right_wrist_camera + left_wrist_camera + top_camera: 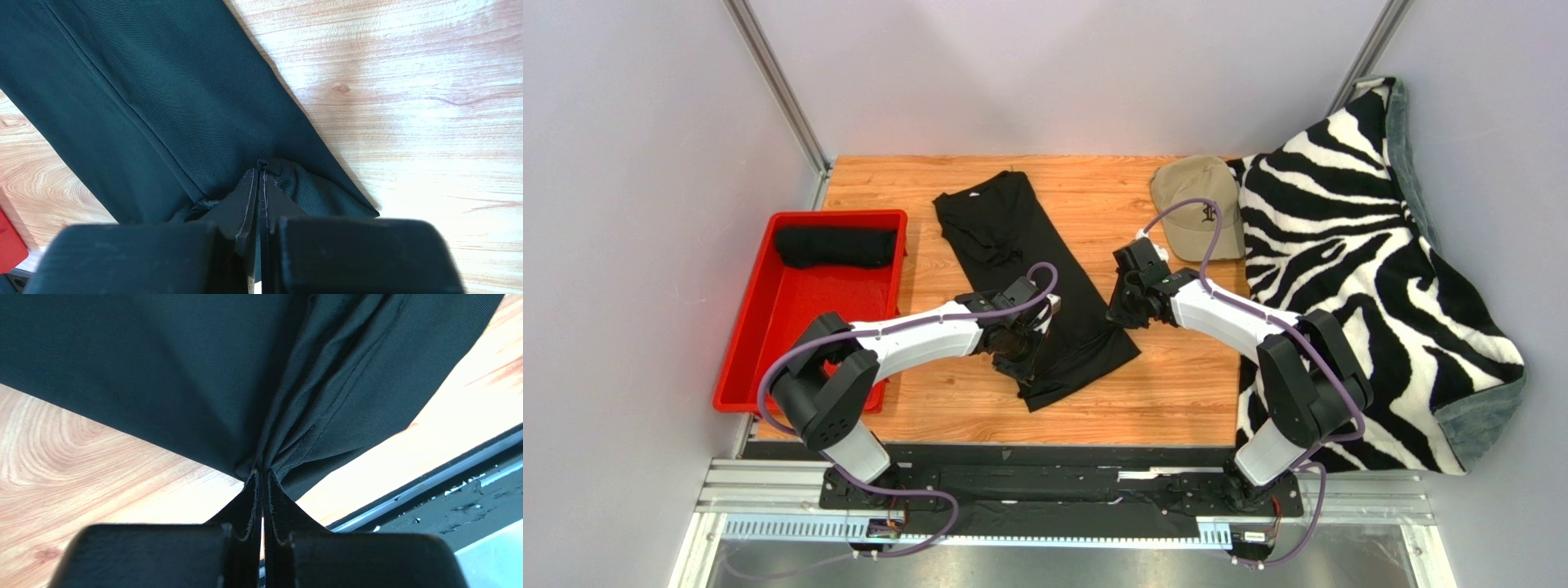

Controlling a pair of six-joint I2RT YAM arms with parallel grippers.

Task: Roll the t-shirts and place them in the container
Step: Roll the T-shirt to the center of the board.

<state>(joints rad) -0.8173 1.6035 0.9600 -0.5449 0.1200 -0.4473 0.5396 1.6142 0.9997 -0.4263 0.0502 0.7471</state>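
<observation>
A black t-shirt (1014, 245), folded into a long strip, lies diagonally on the wooden table (928, 404). My left gripper (1022, 359) is shut on the near-left corner of its lower hem. In the left wrist view the gripper (263, 473) pinches bunched black cloth (184, 367), lifted a little off the wood. My right gripper (1123, 309) is shut on the hem's right edge. In the right wrist view the gripper (260, 166) pinches a fold of the shirt (153, 92). A second black t-shirt (836, 246) lies rolled at the far end of the red tray (744, 368).
A tan baseball cap (1198, 208) sits at the far right of the table, just behind my right gripper. A zebra-striped blanket (1369, 257) covers the right side. The tray stands at the left edge. A black metal rail (1063, 456) runs along the near edge.
</observation>
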